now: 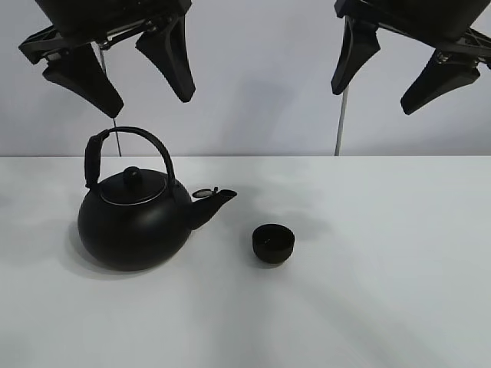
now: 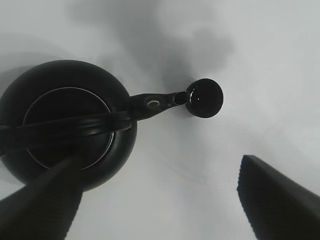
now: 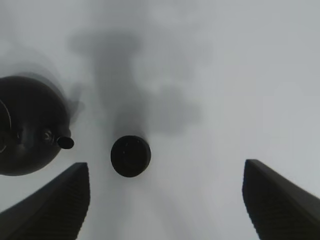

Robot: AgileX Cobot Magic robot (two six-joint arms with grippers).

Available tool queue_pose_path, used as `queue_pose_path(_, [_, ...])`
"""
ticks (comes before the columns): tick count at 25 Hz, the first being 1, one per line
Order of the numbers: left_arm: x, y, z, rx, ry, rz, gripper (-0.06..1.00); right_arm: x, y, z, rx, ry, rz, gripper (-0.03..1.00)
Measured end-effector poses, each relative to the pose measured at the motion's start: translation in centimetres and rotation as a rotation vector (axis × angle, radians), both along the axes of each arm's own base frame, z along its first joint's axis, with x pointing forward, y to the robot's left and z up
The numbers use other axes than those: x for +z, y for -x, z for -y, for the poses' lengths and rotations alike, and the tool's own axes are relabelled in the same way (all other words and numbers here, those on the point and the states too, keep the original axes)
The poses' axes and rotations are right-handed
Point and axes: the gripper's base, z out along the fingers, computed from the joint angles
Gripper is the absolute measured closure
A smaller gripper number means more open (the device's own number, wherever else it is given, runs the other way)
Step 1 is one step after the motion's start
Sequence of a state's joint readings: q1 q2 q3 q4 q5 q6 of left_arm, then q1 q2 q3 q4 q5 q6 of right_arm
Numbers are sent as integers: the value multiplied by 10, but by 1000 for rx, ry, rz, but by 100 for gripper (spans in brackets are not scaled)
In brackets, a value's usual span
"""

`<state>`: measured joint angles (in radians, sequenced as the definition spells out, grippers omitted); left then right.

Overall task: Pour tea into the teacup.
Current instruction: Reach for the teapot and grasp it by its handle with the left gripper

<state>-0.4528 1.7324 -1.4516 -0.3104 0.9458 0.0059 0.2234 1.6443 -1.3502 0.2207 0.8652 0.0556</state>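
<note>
A big round black kettle [image 1: 134, 222] with an arched handle stands on the white table [image 1: 383, 291], left of the middle, its spout pointing right. A small black teacup [image 1: 273, 243] stands upright to the right of the spout, apart from it. My left gripper [image 1: 130, 73] hangs open and empty high above the kettle. My right gripper [image 1: 399, 65] hangs open and empty high at the right. The left wrist view shows the kettle [image 2: 65, 125] and the teacup [image 2: 206, 97] from above. The right wrist view shows the teacup [image 3: 130, 155] and the kettle [image 3: 27, 127].
A thin metal pole [image 1: 339, 123] stands behind the table against the pale wall. Nothing else stands on the table.
</note>
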Motion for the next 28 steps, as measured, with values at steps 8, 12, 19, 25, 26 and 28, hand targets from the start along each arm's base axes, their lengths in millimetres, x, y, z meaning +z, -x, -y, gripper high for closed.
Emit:
queue_pose_path(8, [-1, 1, -7, 12, -1, 52, 33, 6, -10, -1, -28, -24, 125, 39])
queue_pose_path(12, [12, 27, -32, -18, -62, 318, 33, 10, -16, -1, -45, -38, 198, 39])
queue_pose_path(19, [-17, 96, -74, -70, -63, 909, 33, 15, -22, -1, -65, -54, 282, 39])
queue_pose_path(25, [-82, 113, -92, -2, -7, 996, 34, 16, -25, -1, -74, -61, 320, 39])
queue_pose_path(26, [-90, 110, -94, 11, -7, 997, 34, 16, -26, -1, -75, -61, 321, 39])
queue_pose_path(28, [-100, 103, -94, 25, -5, 1001, 34, 15, -26, -1, -75, -61, 321, 39])
